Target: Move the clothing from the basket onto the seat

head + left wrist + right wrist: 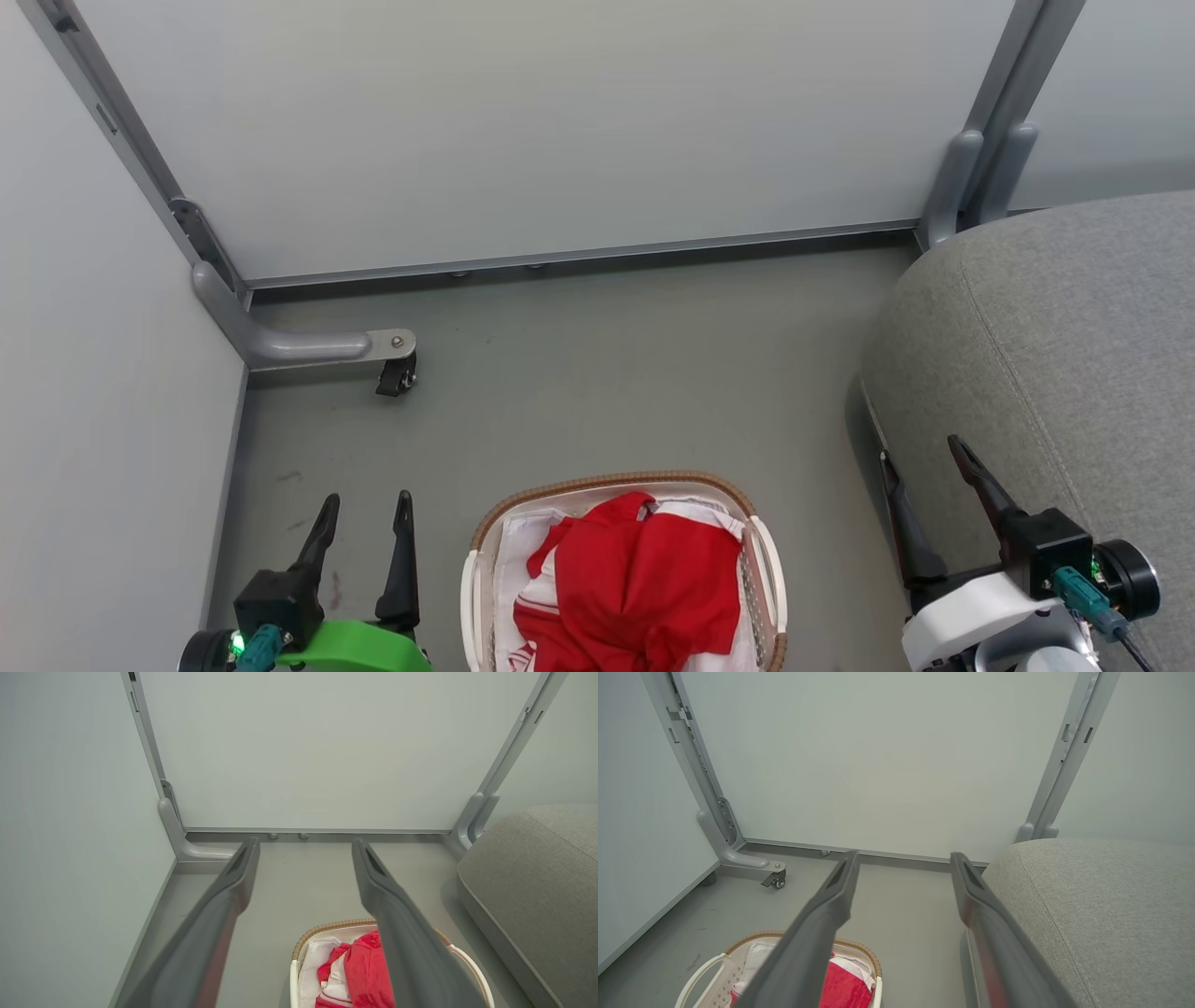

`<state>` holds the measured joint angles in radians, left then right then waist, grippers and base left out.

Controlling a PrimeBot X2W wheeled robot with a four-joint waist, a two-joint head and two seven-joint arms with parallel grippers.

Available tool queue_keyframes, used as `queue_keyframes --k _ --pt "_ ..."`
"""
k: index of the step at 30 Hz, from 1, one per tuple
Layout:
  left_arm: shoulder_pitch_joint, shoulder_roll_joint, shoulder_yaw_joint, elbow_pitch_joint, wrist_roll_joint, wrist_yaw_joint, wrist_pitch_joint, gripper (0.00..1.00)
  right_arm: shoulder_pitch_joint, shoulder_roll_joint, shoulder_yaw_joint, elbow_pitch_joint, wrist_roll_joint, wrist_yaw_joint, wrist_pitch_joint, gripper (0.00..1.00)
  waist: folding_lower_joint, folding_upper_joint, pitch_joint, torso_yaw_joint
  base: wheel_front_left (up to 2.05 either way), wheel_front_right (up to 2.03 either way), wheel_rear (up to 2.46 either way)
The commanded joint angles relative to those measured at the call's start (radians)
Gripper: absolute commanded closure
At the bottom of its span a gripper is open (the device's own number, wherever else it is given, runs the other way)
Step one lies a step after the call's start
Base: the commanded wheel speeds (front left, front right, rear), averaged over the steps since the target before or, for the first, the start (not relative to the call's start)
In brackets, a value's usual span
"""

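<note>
Over on the far left of my head view, a pale partition panel [103, 373] runs down to the grey floor [607, 373]. A grey frame foot [289, 345] with a small black caster [397, 376] juts out from the corner. Just right of that panel, at the bottom edge, I see my left end effector [367, 499] on its green wrist. Both dark fingers point up the picture, spread apart with nothing between them, so it is released and hovers over bare floor beside the basket [607, 481]. Its own wrist camera agrees: floor and the back panel show in the gap between the two fingers [233, 891].

At centre bottom the basket stands on the floor, oval and white, with a brown woven rim and perforated sides. The clothing [644, 579] lies inside it, a crumpled bright red heap with white-striped trim at its lower left, resting on the white cloth lining [523, 541]. Both end effectors stand clear of it.

Right of the basket, my right end effector [919, 450] is likewise released, fingers wide and gripping nothing. It sits against the rounded edge of the seat [1074, 373], though I cannot tell whether it touches the fabric. The seat is a big grey upholstered cushion with a stitched seam; it takes up the right side, with a strip of floor between it and the basket
</note>
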<state>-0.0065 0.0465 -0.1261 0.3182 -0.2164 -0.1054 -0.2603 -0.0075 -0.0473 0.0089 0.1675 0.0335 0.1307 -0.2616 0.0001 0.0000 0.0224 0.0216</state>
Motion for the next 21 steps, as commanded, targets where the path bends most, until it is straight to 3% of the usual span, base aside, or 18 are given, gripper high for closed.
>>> queue_keyframes --k 1,21 --pt "0.017 0.007 0.002 0.001 0.011 0.004 -0.004 0.00 0.017 -0.006 0.001 -0.004 -0.005 0.000 -0.005 0.00 -0.0001 0.0000 0.000 0.000 0.00 0.00 0.00" --pt "0.018 0.007 -0.003 0.011 0.015 -0.003 -0.004 0.00 0.015 -0.005 -0.002 -0.005 -0.007 0.000 -0.005 0.00 -0.0001 0.0000 0.006 -0.004 0.00 0.00 0.00"
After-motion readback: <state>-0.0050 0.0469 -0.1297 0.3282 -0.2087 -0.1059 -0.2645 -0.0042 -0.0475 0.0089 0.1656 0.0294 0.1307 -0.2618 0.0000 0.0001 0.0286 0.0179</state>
